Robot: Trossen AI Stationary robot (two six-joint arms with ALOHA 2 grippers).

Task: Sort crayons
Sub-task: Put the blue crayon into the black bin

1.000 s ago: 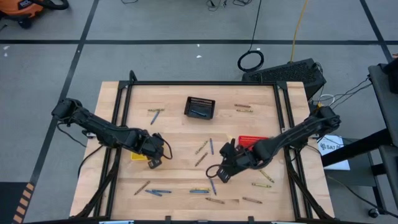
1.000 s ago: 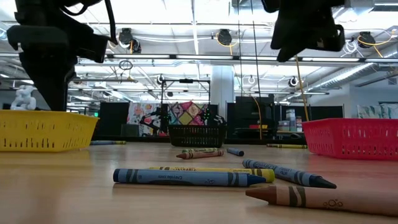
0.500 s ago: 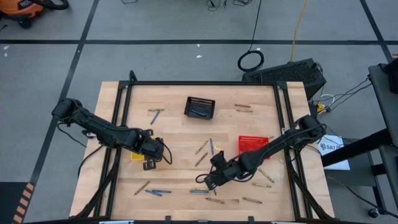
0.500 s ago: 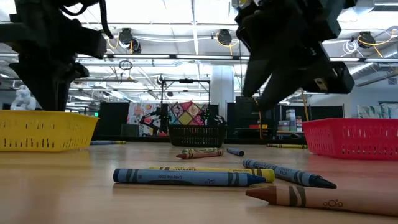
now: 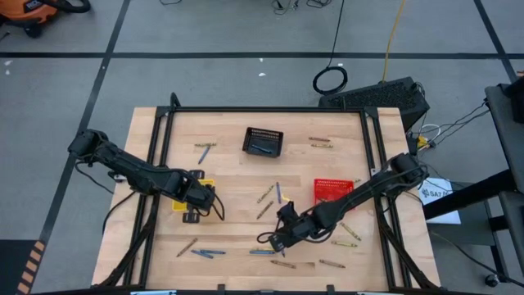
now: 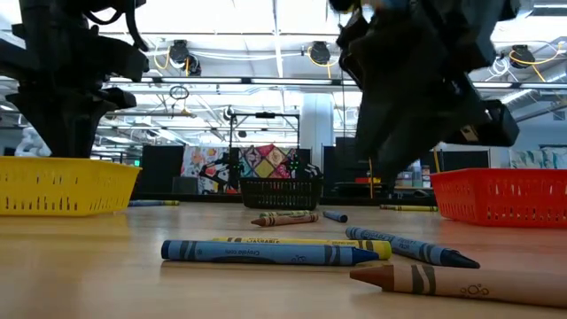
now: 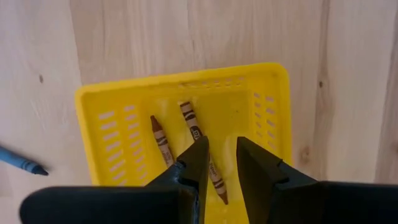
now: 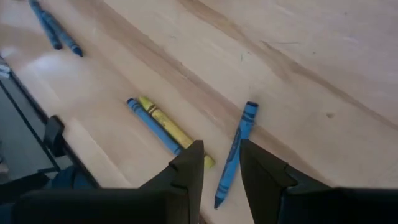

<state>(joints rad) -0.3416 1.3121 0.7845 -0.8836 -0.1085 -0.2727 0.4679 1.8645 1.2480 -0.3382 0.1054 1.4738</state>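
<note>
Wooden table (image 5: 237, 176), blue crayon (image 8: 233, 152) lying flat along right tool (image 8: 221, 167), fingers apart, nothing held

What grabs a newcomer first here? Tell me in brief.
Short wax crayons lie scattered over the pale wooden table, with a black mesh basket at the far middle and a red one to the right. The left hand hangs open over a yellow plastic basket holding two brown crayons. The right hand hovers open above a blue crayon near the front.
</note>
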